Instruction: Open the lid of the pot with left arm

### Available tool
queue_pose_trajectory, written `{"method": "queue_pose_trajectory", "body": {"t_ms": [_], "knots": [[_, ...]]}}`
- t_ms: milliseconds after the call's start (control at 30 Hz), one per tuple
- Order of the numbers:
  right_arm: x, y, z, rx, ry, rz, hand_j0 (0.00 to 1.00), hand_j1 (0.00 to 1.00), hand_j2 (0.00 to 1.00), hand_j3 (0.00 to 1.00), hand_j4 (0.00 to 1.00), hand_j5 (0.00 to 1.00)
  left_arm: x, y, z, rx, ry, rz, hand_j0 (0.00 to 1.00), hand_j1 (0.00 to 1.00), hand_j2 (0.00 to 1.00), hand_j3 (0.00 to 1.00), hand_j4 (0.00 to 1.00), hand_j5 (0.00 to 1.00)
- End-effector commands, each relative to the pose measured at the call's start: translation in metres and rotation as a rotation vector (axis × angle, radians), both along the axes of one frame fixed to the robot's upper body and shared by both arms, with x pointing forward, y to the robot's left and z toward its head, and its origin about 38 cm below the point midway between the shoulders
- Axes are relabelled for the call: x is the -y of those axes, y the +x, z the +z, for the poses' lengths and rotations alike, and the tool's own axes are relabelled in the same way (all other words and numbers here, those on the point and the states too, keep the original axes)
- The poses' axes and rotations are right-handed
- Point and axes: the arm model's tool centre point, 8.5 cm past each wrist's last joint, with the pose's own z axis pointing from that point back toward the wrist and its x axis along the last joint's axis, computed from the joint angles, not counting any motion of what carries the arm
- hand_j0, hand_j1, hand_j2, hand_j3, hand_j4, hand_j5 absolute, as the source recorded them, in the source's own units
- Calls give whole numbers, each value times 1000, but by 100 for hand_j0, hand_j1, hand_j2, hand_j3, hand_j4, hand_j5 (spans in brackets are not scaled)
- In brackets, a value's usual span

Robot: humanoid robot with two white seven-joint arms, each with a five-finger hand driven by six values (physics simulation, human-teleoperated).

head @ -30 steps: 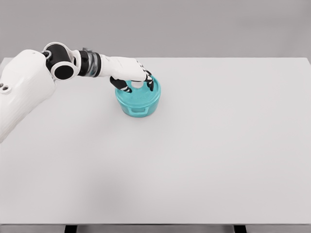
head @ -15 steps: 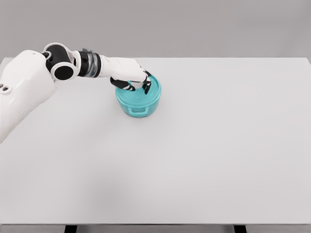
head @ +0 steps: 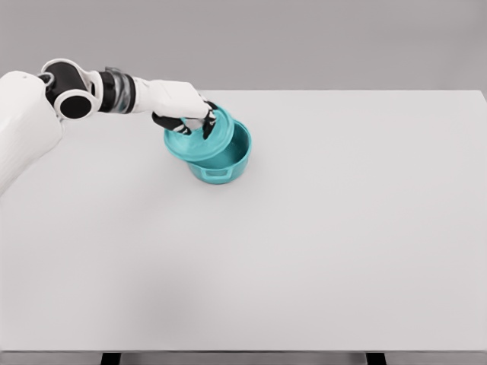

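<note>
You see one big white table that fills most of the view. It is wide from left to right.

You see one white arm. It comes in from the left and reaches to the right, over the far left part of the table. No other arm shows.

There is one teal pot. It sits on the far side of the table, left of the middle. It stands upright with its open top facing up. You can see a bit of the inside on the right. One small handle sticks out on the near side, toward you.

There is one teal lid. It is round and flat. It is off the pot's rim on the right side and is tipped, with its right edge higher and its left edge lower. Its top faces up and to the left. It hangs over the left part of the pot, so part of the pot is hidden under it. You cannot tell if its low edge touches the pot.

The left hand is on top of the lid. Its fingers are curled tight around the lid's top.
</note>
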Motion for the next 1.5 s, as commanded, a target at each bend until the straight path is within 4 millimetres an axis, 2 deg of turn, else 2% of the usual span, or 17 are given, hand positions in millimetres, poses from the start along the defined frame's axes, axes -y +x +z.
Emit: {"method": "queue_pose_trajectory", "body": {"t_ms": [0, 200, 267, 467, 500, 567, 600, 667, 1000, 1133, 1467], "knots": [[0, 0, 0, 0, 0, 0, 100, 100, 100, 100, 100, 100, -29, 2, 6, 11, 13, 51, 45, 45, 45, 45, 45, 45], [0, 0, 0, 0, 0, 0, 100, 100, 100, 100, 100, 100, -92, -3, 11, 21, 69, 148, 45, 45, 45, 45, 45, 45], [0, 0, 0, 0, 0, 0, 100, 100, 100, 100, 100, 100, -100, -5, 9, 17, 77, 164, 45, 45, 45, 45, 45, 45], [0, 0, 0, 0, 0, 0, 100, 100, 100, 100, 100, 100, -114, -10, -13, -18, 118, 188, 48, 48, 48, 48, 48, 48], [0, 0, 0, 0, 0, 0, 100, 100, 100, 100, 100, 100, -115, -10, -14, -18, 122, 189, 49, 49, 49, 49, 49, 49], [0, 0, 0, 0, 0, 0, 100, 100, 100, 100, 100, 100, -114, -10, -14, -18, 121, 188, 58, 58, 58, 58, 58, 58], [0, 0, 0, 0, 0, 0, 100, 100, 100, 100, 100, 100, -114, -10, -14, -19, 120, 188, 69, 69, 69, 69, 69, 69], [0, 0, 0, 0, 0, 0, 100, 100, 100, 100, 100, 100, -114, -10, -15, -22, 118, 189, 98, 98, 98, 98, 98, 98], [0, 0, 0, 0, 0, 0, 100, 100, 100, 100, 100, 100, -115, -9, -10, -19, 103, 195, 100, 100, 100, 100, 100, 100], [0, 0, 0, 0, 0, 0, 100, 100, 100, 100, 100, 100, -109, -9, 5, -81, -122, 201, 100, 100, 100, 100, 100, 100], [0, 0, 0, 0, 0, 0, 100, 100, 100, 100, 100, 100, -106, -10, 9, -83, -147, 193, 100, 100, 100, 100, 100, 100]]}}
